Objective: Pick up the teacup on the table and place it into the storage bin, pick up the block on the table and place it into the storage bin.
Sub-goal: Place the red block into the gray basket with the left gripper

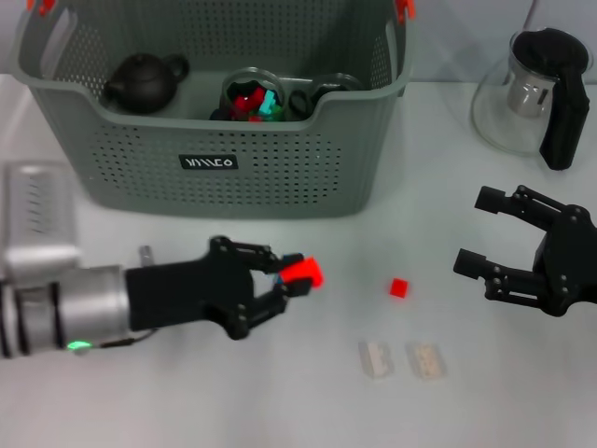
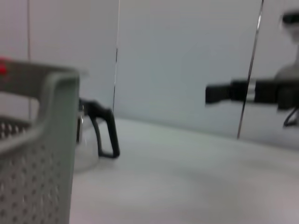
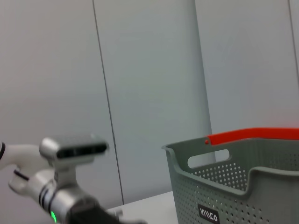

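Observation:
The grey-green storage bin (image 1: 224,140) stands at the back left and also shows in the left wrist view (image 2: 42,154) and the right wrist view (image 3: 233,186). It holds a dark teapot (image 1: 145,81) and a glass cup (image 1: 250,95) with small coloured pieces in it. My left gripper (image 1: 293,275) is shut on a red block (image 1: 304,272) in front of the bin. A smaller red block (image 1: 398,287) lies on the table to its right. My right gripper (image 1: 469,231) is open and empty at the right.
A glass carafe with a black handle (image 1: 536,89) stands at the back right and shows in the left wrist view (image 2: 105,130). Two pale blocks (image 1: 376,359) (image 1: 425,359) lie near the table's front edge.

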### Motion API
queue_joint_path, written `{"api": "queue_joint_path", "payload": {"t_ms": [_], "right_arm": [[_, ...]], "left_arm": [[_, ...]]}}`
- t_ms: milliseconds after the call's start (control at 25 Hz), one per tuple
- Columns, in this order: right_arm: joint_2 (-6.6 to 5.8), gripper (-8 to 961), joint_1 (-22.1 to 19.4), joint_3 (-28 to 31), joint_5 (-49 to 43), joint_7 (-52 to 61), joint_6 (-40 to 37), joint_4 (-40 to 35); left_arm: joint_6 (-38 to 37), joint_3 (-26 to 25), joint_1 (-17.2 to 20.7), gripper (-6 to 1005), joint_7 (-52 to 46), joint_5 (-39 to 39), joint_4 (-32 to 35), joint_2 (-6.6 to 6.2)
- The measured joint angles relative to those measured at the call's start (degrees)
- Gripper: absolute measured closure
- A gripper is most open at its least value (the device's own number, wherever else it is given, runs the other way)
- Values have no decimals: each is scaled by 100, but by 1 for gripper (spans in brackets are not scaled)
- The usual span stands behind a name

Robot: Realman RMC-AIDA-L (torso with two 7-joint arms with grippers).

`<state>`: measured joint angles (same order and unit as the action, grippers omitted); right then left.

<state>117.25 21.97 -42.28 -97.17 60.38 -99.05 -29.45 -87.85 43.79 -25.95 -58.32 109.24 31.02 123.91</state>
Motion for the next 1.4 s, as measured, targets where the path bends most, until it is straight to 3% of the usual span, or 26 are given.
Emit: {"api": "queue_joint_path", "payload": {"t_ms": [200,280,440,560,680,800,1000,1200,1400], "right_arm": [[8,109,5,0,-1,0,13,0],[11,110,9,0,-5,0,16,-3],[31,111,38,-3,-18,-1,25,-8],[44,112,59,-24,-21,-9,26,-9],[59,113,85,-43,-21,-9,7,-9],[61,114,95,-50,-21,-9,-13,-9],[63,116,114,-59,-22,-22,3,1],[76,118,122,-63,-22,-31,12,8],[79,119,123,-63,-22,-30,21,13]], "left_arm": [[-1064,-493,28,777,-510,-46,565,-109],[-1767,-1031,-276,777,-1001,-160,673,-316],[-2035,-1428,-815,777,-1780,-420,801,-567],[-1594,-1440,-1264,777,-2329,-452,1020,-720],[-638,-1126,-1796,777,-2992,-248,1192,-940],[334,-689,-2086,777,-3621,154,1368,-1038],[2107,269,-2360,776,-4466,1240,1530,-981],[3029,1098,-2412,757,-5156,2090,1495,-776],[3747,1528,-2475,739,-6189,3130,1532,-600]]}}
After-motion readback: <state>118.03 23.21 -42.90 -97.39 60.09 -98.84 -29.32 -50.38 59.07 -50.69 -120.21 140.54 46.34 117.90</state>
